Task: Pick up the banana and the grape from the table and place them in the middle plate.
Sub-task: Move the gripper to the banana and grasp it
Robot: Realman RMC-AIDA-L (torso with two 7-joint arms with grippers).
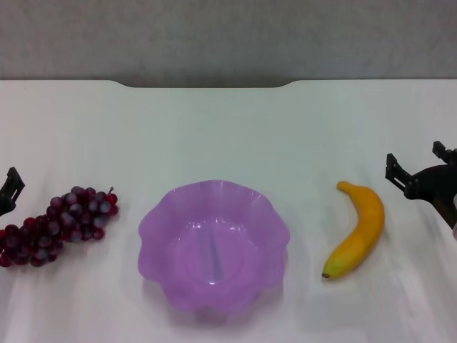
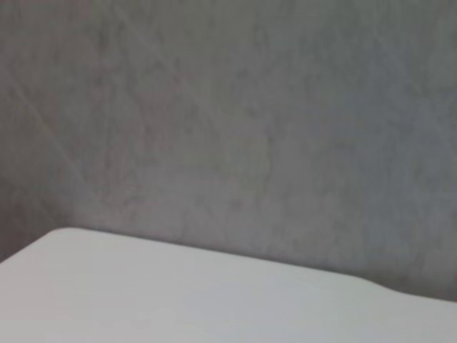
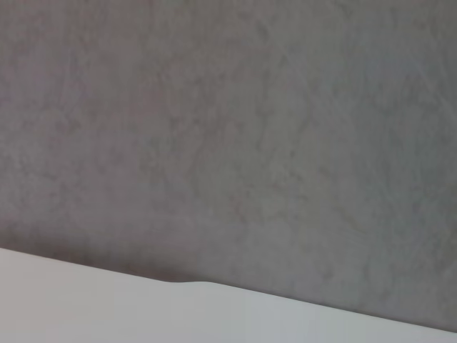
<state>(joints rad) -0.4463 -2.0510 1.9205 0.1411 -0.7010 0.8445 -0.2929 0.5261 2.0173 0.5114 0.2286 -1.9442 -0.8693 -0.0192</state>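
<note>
In the head view the translucent purple middle plate sits on the white table at the centre front and holds nothing. The dark red-purple grape bunch lies to its left. The yellow-orange banana lies to its right, greenish tip toward the front. My left gripper shows only partly at the left edge, just left of the grapes. My right gripper is open and empty, just right of the banana's far end and apart from it.
The table's far edge has a notch against a grey wall. The left wrist view shows only the table's corner and the wall. The right wrist view shows the table's edge and the wall.
</note>
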